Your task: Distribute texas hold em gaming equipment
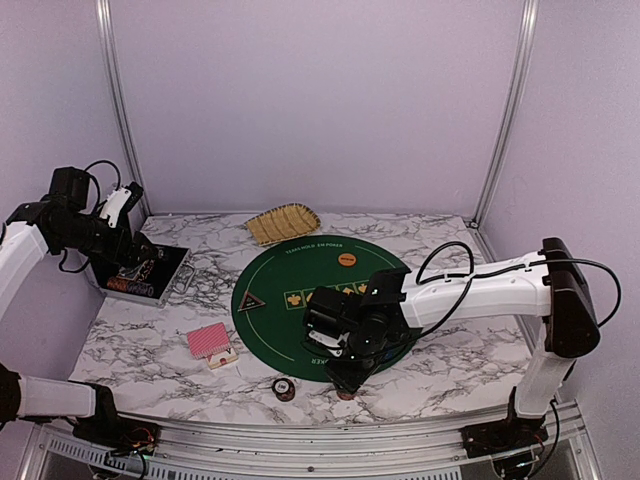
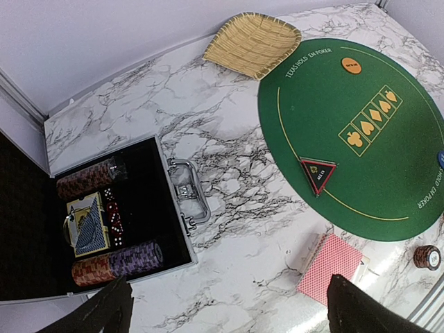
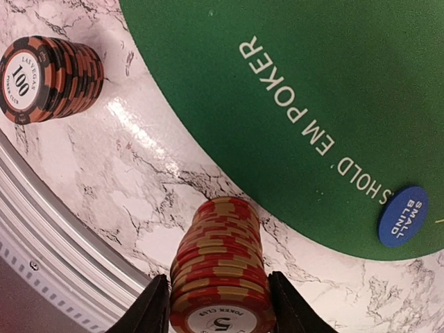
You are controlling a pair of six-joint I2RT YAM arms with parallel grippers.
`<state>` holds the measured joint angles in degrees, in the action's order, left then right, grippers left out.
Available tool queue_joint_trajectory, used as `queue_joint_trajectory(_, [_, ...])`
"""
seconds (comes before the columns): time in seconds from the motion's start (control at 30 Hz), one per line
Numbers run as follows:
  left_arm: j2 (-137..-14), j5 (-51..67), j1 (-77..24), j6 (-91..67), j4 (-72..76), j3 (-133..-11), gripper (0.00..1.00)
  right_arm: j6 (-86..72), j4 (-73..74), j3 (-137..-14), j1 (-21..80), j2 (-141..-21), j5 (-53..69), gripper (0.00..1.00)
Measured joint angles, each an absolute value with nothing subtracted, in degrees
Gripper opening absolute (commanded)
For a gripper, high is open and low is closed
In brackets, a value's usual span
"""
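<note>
two fingers of the right claw [image 3: 218, 295] clamp the red-and-tan striped chip stack [image 3: 218, 257] by the near edge of the marbled counter [image 3: 139, 173]; leave it standing here, then open and let go.

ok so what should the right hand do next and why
Probably square the stack up where it stands, then let go: the right hand has its fingers against both sides of the red chip stack, which stands on the marble table just off the green mat.

Glossy marble-look table [image 1: 450, 370], matt felt mat [image 1: 290, 272], smooth plastic chips [image 3: 218, 270]
</note>
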<state>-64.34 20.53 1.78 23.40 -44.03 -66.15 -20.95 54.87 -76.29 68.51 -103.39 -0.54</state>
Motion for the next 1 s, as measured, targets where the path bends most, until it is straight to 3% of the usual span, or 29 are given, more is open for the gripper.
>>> queue_joint_trajectory(0.67, [-64.3,20.6,1.8,23.4,-44.1,-66.2,0.99,-20.4,57.7,-79.7,68.0,-103.4,-1.0,0.25])
queue_joint_trajectory(1.0, [-64.3,20.6,1.8,23.4,-44.1,-66.2,0.99,-17.0,60.0,-88.9,56.4,-103.9,-5.2,0.18])
